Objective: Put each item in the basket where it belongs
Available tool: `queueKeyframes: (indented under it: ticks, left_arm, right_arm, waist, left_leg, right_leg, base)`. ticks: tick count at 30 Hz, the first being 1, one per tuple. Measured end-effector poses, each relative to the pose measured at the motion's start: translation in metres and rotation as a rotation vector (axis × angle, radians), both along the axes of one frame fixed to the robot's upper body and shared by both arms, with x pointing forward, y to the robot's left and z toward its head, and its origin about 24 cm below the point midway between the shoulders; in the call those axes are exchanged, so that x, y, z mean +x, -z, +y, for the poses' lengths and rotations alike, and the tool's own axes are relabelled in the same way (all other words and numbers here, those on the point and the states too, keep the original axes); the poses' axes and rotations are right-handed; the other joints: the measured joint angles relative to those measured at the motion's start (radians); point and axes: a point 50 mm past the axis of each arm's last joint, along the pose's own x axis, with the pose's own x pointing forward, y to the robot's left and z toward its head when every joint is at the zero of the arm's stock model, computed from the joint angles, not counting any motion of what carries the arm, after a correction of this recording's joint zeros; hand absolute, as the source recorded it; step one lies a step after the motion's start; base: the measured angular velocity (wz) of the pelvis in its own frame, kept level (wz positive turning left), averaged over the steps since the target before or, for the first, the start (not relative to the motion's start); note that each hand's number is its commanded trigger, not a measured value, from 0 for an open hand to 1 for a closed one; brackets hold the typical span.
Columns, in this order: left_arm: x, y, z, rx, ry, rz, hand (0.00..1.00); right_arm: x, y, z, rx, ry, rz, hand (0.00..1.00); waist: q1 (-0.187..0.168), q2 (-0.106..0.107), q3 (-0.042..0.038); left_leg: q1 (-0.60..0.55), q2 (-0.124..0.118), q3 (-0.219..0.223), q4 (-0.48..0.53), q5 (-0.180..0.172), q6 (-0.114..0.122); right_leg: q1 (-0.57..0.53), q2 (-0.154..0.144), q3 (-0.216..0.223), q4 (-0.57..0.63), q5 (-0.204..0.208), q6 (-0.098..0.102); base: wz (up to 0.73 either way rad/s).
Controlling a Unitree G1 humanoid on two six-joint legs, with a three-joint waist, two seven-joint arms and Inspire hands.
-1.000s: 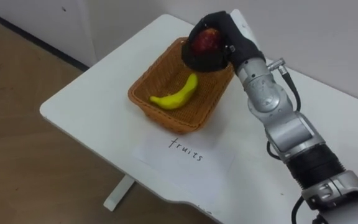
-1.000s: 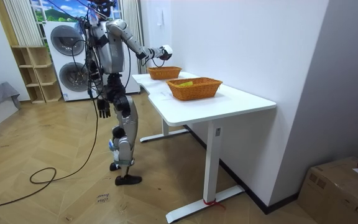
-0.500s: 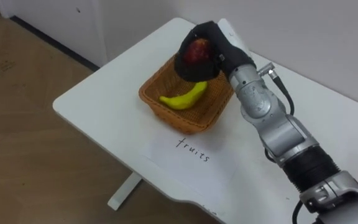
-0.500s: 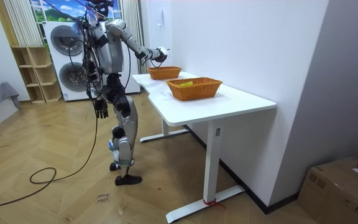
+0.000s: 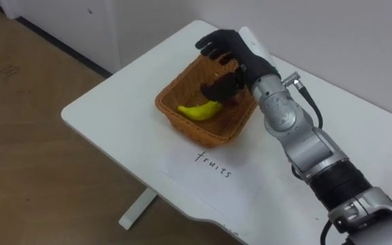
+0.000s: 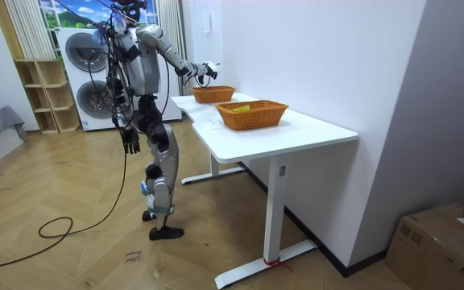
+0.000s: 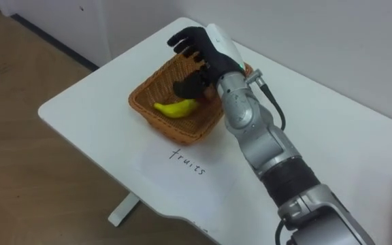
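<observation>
A wicker fruit basket (image 5: 182,124) stands near the table's far left corner and holds a yellow banana (image 5: 199,109). My right hand (image 5: 240,60) hovers over the basket's back half, open, with fingers spread and the thumb pointing down into it. A dark red bit of the apple (image 5: 234,100) shows low in the basket behind the thumb. In the room view I stand at the far end of the table by that basket (image 6: 213,93), and my left hand (image 6: 130,142) hangs at my side.
A sheet of paper (image 5: 213,167) with a handwritten label lies on the white table (image 5: 114,109) in front of the basket. A second wicker basket (image 6: 252,113) with yellow things stands nearer on the table. Wood floor lies beyond the table's left edge.
My right hand has opened and let go of the red apple, which has dropped into the basket. The hand stays above the basket with fingers now spread.
</observation>
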Motion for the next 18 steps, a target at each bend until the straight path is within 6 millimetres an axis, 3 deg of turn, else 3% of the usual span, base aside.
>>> queueKeyframes:
  ticks: [18]
  left_arm:
    - [0.0017,-0.0001,0.0000,-0.001,0.001,-0.004,0.00]
  right_arm:
    - [0.0001,0.0004,-0.0005,0.001,0.001,0.002,0.00]
  waist:
    - [0.000,-0.003,-0.0024]
  left_leg:
    - [0.001,-0.003,-0.003,0.005,0.000,0.000]
  right_leg:
    - [0.008,-0.001,-0.007,0.000,0.000,0.000]
  base:
    - [0.00]
